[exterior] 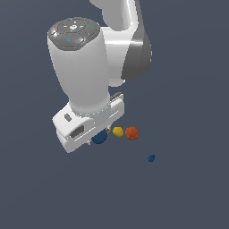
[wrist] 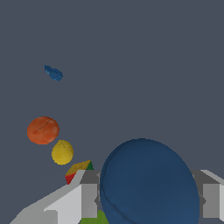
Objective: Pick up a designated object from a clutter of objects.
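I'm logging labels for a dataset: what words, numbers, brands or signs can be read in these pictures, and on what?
None: no readable text in either view.
The arm's grey end cap bears only small coloured dots, no letters.
The dark blue ball, orange ball and yellow ball are unmarked.

surface: plain dark grey-blue floor (exterior: 188, 197) | texture: flat, unmarked

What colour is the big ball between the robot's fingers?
Dark blue ball, plain and smooth; the wrist view shows it best.
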`<state>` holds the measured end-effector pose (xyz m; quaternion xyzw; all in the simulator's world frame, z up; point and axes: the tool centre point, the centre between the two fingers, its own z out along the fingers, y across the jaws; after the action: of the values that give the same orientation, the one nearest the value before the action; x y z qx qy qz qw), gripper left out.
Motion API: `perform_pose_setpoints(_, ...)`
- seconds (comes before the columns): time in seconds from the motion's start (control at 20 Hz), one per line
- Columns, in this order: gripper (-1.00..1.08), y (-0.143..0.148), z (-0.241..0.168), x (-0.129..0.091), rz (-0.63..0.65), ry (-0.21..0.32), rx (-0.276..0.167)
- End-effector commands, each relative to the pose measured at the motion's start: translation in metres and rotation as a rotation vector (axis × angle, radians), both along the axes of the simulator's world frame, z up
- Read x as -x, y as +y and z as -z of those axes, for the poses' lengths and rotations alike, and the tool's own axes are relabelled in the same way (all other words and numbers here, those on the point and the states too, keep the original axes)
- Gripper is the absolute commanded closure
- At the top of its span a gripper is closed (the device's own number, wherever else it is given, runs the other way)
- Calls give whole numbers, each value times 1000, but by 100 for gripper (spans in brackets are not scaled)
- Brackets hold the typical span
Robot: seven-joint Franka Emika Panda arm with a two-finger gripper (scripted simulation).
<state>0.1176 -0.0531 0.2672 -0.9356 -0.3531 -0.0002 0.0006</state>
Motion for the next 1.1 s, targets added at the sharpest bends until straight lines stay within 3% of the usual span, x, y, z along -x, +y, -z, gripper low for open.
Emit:
perform_pose_setpoints(0.0,108,-17,-26,-1,-1,0,0)
perform_pose_setpoints(0.55,108,-80,-118,-8,-1,0,0)
perform_pose_setpoints(1.05,108,-110,-162,-14,0,0,1)
